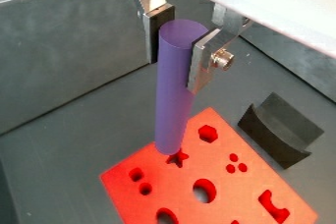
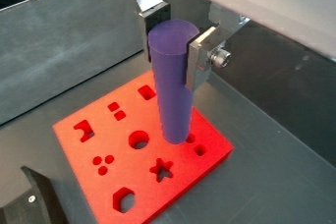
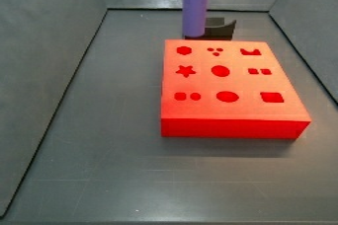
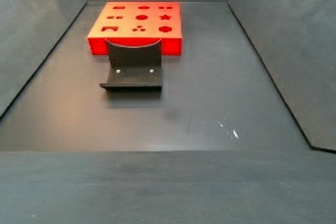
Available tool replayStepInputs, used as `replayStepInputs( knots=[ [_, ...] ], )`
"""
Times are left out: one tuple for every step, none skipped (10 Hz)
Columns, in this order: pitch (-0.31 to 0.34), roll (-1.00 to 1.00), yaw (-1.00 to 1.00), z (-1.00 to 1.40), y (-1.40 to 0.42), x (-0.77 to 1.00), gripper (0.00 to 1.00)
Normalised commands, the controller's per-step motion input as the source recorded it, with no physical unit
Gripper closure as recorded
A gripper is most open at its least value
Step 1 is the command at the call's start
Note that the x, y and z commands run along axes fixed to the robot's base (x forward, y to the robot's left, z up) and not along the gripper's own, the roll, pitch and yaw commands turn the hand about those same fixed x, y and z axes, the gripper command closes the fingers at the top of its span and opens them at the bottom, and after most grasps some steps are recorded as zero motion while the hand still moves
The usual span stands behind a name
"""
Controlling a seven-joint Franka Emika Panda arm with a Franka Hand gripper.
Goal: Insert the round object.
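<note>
Insertion is not done: my gripper (image 1: 184, 33) clamps the long smooth purple rod (image 1: 174, 85) upright above the flat red block (image 2: 144, 144) with shaped cutouts, its tip well above the surface; lining up with a round hole (image 2: 140, 140) and lowering remain

The dark grey tabletop (image 3: 93, 160) carries a red block (image 3: 231, 96) with shaped holes, lying flat. Near it stands the fixture (image 4: 133, 69). The gripper (image 1: 184, 33) hangs above the block, its jaws clamping the purple rod (image 1: 172, 85).
</note>
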Motion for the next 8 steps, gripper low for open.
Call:
replayStepInputs(
  knots=[
    [0.179,0.16,0.14,-0.60,0.00,0.11,1.00],
    [0.169,0.07,0.04,-0.32,-0.12,0.45,1.00],
    [0.051,0.04,0.00,-0.09,-0.21,0.88,1.00],
    [0.010,0.08,0.03,-0.03,-0.12,0.97,1.00],
    [0.040,0.12,0.01,0.00,0.00,0.88,1.00],
    [0.070,0.15,0.00,-0.06,0.03,0.71,1.00],
    [0.054,0.14,0.00,-0.09,0.02,0.73,1.00],
    [0.013,0.12,0.00,-0.10,0.00,0.88,1.00]
  ],
)
